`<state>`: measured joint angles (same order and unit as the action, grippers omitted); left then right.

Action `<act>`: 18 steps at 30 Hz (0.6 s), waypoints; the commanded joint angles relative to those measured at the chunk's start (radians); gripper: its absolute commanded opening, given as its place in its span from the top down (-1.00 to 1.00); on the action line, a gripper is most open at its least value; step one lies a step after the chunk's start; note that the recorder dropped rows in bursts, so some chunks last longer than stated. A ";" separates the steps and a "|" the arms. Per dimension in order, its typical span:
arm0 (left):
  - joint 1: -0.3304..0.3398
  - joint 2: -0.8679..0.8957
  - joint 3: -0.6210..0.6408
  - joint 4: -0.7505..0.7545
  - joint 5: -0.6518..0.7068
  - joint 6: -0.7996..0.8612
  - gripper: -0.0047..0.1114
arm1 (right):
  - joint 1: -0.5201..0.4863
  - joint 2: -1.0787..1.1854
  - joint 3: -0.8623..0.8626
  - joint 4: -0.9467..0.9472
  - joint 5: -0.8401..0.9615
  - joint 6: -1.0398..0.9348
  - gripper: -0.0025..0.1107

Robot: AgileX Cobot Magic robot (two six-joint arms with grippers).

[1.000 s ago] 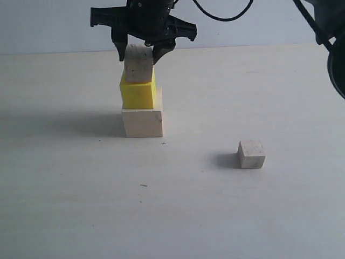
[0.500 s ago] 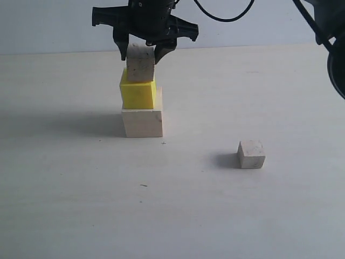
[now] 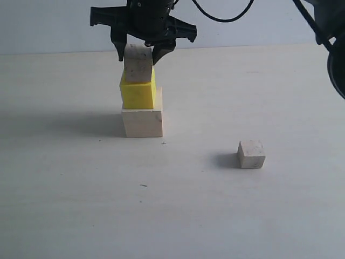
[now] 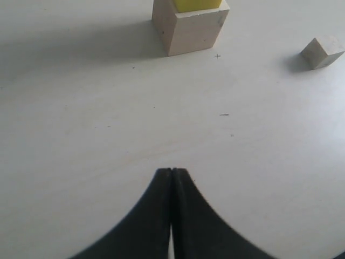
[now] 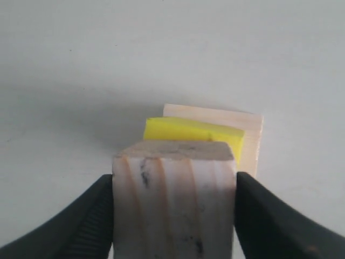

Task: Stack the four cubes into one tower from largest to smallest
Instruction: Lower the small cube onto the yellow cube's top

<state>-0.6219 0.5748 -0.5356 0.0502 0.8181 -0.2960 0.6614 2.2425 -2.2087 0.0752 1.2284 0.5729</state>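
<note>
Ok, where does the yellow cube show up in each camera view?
Exterior view: yellow cube left of centre, second tier, below the small cube in the right pincer.
Left wrist view: only a sliver, cut by the frame edge, atop the large pale cube.
Right wrist view: just beyond the gripped small cube.
Shared landmark: the large pale cube directly beneath it.
</note>
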 commanded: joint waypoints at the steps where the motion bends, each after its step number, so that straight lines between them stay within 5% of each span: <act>1: -0.006 0.003 0.002 -0.002 0.002 0.004 0.90 | 0.001 -0.014 -0.006 -0.001 -0.007 -0.015 -0.20; 18: -0.006 0.003 0.002 -0.002 0.002 0.004 0.90 | 0.001 -0.043 -0.006 0.001 -0.007 0.004 -0.21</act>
<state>-0.6219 0.5748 -0.5356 0.0502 0.8185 -0.2960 0.6614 2.2241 -2.2087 0.0776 1.2284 0.5739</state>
